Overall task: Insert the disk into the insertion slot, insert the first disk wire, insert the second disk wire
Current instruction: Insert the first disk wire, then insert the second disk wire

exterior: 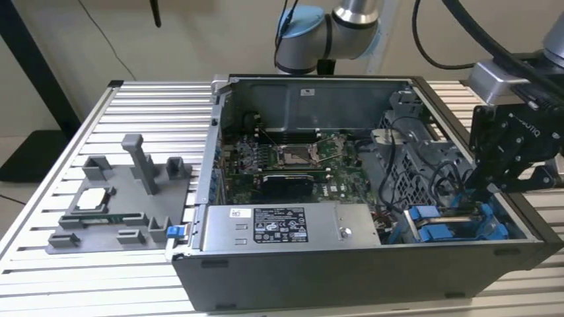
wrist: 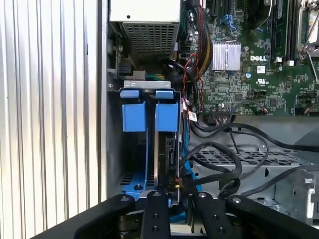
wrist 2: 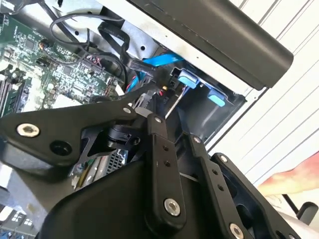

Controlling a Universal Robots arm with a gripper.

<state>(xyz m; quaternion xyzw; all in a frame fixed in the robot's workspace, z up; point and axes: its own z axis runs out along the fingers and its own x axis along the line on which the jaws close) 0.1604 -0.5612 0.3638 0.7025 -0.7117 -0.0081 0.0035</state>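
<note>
Disk (wrist: 168, 149) stands on its thin edge, down in the slot (exterior: 432, 231). The slot is in the near corner of the computer case (exterior: 352, 284), on the exterior view's right. Its long side runs from the two blue tabs (wrist: 133, 115) toward the gripper (wrist: 175, 195), and the tab end points at the grey power box (exterior: 282, 224). You see it edge-on, so it looks like a dark, narrow strip w/ bright blue plastic along one side & blue at the bottom.

The gripper is black & hangs right over the end of the disk away from the tabs. Thin red & yellow wires (wrist: 175, 183) sit just at that spot. Can't tell how wide the gripper is open, or if it holds anything.

Thick black wires (wrist: 219, 149) loop just beside the disk, over a grey metal cage w/ holes. Past them lies the green main board (wrist: 259, 64).

The case is open on top & rests on a ribbed metal table (exterior: 88, 277). A grey holder (exterior: 123, 198) w/ small parts sits on the table, close beside the case, on the exterior view's left.
</note>
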